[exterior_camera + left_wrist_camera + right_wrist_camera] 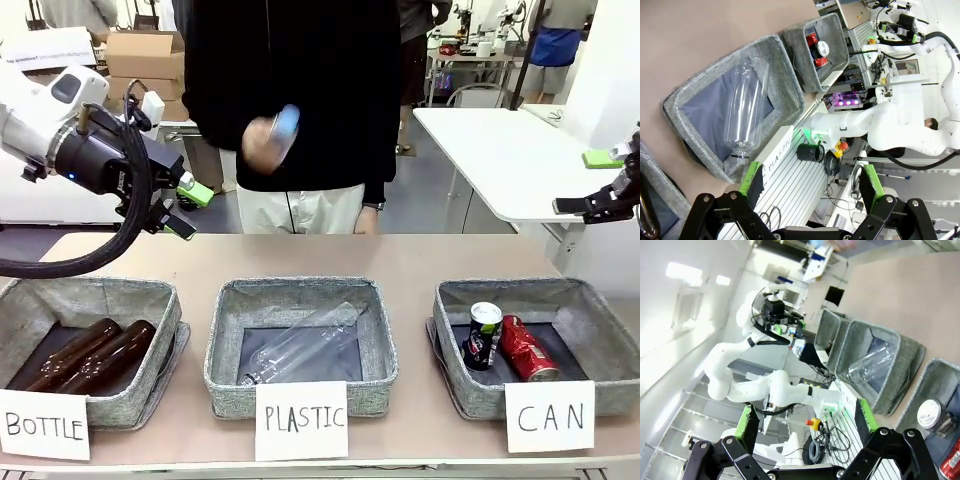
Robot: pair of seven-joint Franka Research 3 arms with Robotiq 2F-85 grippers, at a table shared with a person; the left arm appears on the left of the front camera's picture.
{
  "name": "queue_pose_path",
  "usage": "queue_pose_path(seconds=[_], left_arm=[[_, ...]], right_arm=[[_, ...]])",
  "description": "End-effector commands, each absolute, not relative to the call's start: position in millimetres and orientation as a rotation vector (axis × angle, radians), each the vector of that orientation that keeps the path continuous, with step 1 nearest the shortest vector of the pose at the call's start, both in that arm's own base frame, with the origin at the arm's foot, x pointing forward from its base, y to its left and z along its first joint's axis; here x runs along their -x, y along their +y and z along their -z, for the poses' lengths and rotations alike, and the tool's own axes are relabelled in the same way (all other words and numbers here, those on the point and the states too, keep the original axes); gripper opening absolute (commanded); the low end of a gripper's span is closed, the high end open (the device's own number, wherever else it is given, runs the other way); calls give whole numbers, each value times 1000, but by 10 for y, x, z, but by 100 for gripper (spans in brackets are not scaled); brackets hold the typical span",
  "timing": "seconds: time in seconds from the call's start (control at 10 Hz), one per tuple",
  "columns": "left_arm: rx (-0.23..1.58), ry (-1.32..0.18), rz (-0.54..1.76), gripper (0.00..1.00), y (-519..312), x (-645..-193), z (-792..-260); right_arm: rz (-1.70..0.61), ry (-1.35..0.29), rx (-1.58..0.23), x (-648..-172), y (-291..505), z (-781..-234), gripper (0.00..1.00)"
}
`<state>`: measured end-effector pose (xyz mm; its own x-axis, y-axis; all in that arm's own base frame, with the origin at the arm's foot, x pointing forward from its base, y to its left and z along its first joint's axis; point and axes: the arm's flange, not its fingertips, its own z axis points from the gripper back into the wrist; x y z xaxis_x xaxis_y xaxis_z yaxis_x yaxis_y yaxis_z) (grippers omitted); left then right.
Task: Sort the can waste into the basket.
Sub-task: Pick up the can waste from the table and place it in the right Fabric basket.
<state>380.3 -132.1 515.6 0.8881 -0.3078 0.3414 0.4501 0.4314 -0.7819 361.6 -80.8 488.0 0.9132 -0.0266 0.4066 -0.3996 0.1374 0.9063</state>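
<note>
CAN card [549,416] at lower right, fronting the basket [590,310]. Inside it: black can [483,336] upright at left, red can [527,349] lying touching it on the right. Left gripper [183,208], upper left, jaws spread, empty, well apart from the cans. Right gripper [590,207], right edge above the basket, jaws spread, empty.

I count three grey felt baskets on the table: the "BOTTLE" basket [95,300], the "PLASTIC" basket [300,292] and the "CAN" basket [510,292]. Three white cards, one per basket. Two cans in the "CAN" basket: one black can [483,336], one red can [526,349]. Two brown glass bottles [90,355]. One clear plastic bottle [300,343] lying in the middle basket; the person's hand [265,143] holds one more object.
</note>
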Motion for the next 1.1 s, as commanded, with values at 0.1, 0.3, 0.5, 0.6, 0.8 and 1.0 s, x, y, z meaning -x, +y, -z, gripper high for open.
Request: queue_pose_path(seconds=[0.1, 0.3, 0.5, 0.6, 0.8, 1.0], left_arm=[[1013, -142, 478, 100, -1297, -3787, -5184], [1013, -142, 478, 100, -1297, -3787, -5184], [1013, -142, 478, 100, -1297, -3787, -5184], [1013, -142, 478, 100, -1297, -3787, -5184], [1013, -142, 478, 100, -1297, -3787, -5184], [1013, -142, 478, 100, -1297, -3787, -5184]], right_arm=[[-259, -305, -1148, -3588, -677, -5016, 100], [-259, -305, -1148, -3588, -677, -5016, 100], [-259, -305, -1148, -3588, -677, -5016, 100], [-259, -305, -1148, -3588, -677, -5016, 100], [-259, -305, -1148, -3588, -677, -5016, 100], [-259, -305, -1148, -3588, -677, -5016, 100]])
